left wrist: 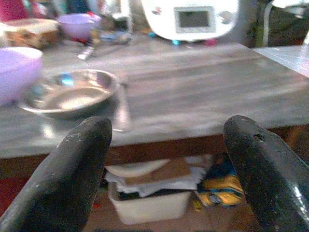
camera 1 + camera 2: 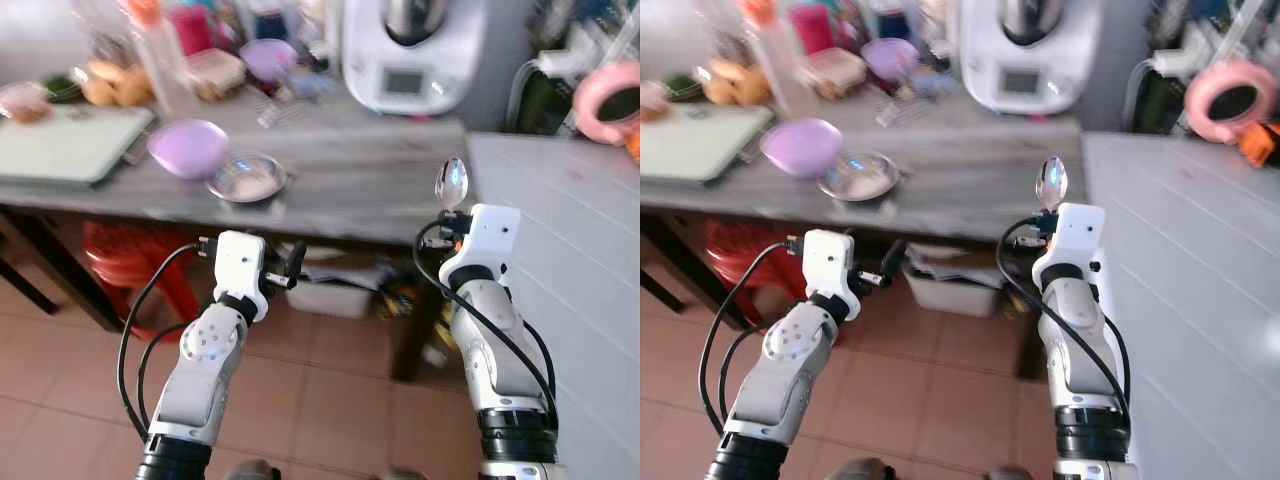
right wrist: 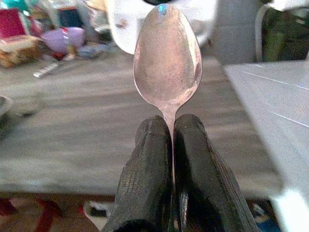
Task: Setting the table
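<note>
My right gripper [image 3: 171,125] is shut on a metal spoon [image 2: 451,182], bowl pointing up, held just before the front edge of the grey wooden table [image 2: 380,190]. On the table sit a shallow steel plate [image 2: 247,179] and, beside it, a purple bowl [image 2: 188,147] standing upright. My left gripper [image 2: 290,268] is open and holds nothing, just before the table's front edge. In the left wrist view the steel plate [image 1: 67,93] lies ahead beyond the left black finger.
A white kitchen machine [image 2: 415,50] stands at the back of the table, with a second purple bowl [image 2: 268,57], containers and food nearby. A pale cutting board [image 2: 70,145] lies at the left. A red stool [image 2: 130,260] and a white bin [image 2: 330,295] are under the table. A white surface [image 2: 560,220] is on the right.
</note>
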`<state>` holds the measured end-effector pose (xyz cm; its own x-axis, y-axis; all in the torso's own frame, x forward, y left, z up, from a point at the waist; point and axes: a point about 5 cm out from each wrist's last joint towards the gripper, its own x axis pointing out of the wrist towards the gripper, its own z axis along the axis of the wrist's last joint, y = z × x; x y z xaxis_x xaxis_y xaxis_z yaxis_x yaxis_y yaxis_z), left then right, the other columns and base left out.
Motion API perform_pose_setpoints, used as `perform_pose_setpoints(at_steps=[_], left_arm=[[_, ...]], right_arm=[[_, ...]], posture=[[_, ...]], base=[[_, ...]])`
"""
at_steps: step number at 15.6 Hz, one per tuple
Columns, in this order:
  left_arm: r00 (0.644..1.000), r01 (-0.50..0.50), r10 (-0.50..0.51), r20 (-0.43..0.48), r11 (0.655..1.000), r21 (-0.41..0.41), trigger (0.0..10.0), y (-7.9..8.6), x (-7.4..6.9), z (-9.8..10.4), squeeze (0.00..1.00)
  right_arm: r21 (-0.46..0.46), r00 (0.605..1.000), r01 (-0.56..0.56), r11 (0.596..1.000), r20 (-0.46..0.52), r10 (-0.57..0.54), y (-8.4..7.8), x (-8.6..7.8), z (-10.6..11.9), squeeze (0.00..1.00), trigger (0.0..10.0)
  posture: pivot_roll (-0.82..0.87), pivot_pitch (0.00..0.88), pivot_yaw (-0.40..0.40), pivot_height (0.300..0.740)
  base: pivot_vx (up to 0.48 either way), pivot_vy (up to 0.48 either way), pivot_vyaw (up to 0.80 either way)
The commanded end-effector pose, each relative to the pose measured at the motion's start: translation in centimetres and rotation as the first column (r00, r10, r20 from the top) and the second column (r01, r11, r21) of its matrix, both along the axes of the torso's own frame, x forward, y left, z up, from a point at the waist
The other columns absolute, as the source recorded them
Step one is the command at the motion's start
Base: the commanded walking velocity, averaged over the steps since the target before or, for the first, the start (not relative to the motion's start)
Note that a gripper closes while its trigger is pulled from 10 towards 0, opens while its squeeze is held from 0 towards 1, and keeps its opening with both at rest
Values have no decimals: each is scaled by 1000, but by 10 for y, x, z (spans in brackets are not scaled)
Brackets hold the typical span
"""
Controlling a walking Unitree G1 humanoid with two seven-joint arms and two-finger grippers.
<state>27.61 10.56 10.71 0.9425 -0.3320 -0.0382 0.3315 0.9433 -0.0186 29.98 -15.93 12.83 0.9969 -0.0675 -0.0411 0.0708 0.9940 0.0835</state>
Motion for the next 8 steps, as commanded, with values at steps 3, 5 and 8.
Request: perform_pose_setpoints(at_steps=[3, 5, 8], left_arm=[[1000, -20, 20, -2, 1000, 19, 10000, 10, 1, -1, 0], [1000, -12, 12, 9, 1000, 26, 10000, 9, 0, 0, 0], [999, -4, 3, 38, 1000, 28, 10000, 8, -1, 4, 0]], right_arm=[[6, 1000, -24, 1000, 16, 24, 9, 2, 4, 0, 10000], [7, 1000, -26, 1000, 16, 26, 10, 3, 4, 0, 10000], [7, 999, -31, 999, 19, 31, 11, 4, 5, 0, 10000]], posture=[[-37, 0, 33, 740], [-34, 0, 32, 740], [-30, 0, 32, 740]], base=[[279, 390, 0], [261, 403, 0], [386, 131, 0]])
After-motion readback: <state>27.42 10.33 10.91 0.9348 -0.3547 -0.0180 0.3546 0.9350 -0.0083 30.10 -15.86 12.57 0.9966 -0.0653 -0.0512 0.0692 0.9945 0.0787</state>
